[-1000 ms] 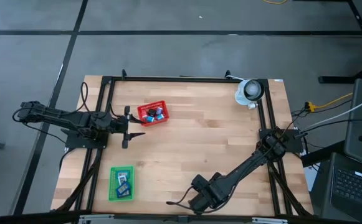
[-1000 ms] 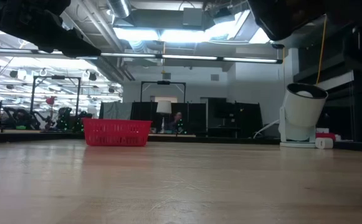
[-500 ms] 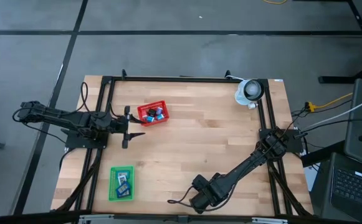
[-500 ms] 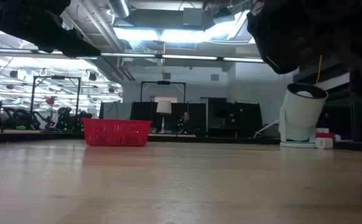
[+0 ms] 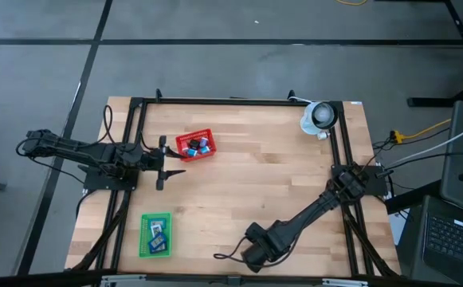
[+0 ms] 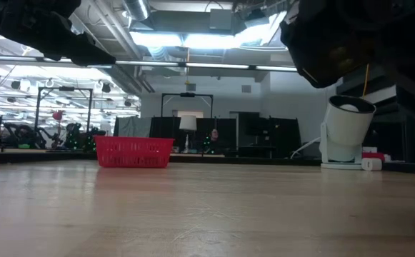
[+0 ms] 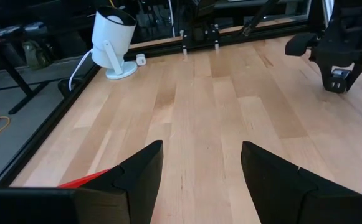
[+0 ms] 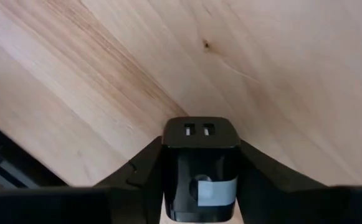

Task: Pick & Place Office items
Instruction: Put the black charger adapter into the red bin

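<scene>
Right fingers [image 8: 199, 180] clamped on black charger [image 8: 200, 168] near table's [image 5: 279, 175] front edge.

Two arms, dark, near-black, matte, slender jointed links. Left arm [image 5: 80, 153]: black cables looped along links, pincer [image 5: 167, 163] with two thin black prongs. Right arm [image 5: 315, 211]: bulkier wrist housing, black cable curling off at 9 o'clock of wrist, pincer [image 5: 229, 257] dark. Left wrist view: fingers [image 7: 137, 180] broad, black, angular, bevelled edges, matte plastic. Right wrist view: fingers [image 8: 140, 174] same black, faceted.
</scene>
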Controlling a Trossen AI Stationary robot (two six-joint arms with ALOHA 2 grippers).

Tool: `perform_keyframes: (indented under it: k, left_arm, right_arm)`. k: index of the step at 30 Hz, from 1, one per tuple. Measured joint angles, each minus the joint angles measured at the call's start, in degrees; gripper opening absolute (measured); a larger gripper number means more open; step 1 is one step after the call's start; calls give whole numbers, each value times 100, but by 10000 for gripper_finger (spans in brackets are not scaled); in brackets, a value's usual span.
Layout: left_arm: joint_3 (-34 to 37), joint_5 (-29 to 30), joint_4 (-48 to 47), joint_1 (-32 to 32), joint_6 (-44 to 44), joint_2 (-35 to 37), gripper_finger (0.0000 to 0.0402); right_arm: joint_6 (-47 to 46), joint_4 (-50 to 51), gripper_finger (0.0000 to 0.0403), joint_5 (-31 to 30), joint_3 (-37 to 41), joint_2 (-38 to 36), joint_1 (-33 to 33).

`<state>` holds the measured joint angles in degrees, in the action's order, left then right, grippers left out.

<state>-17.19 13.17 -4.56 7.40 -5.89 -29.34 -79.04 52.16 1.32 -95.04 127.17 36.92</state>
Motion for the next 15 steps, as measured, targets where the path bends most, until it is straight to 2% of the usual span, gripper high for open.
perform_keyframes:
  k: [10, 15]
  left_arm:
    - [-1, -114, 137, -1, -48, 11, 212]
    - [-1, -380, 414, 0, -135, 474, 212]
  right_arm:
    - [896, -285, 146, -23, 2, 2, -585]
    - [1428, -720, 145, -1296, 20, -118, -964]
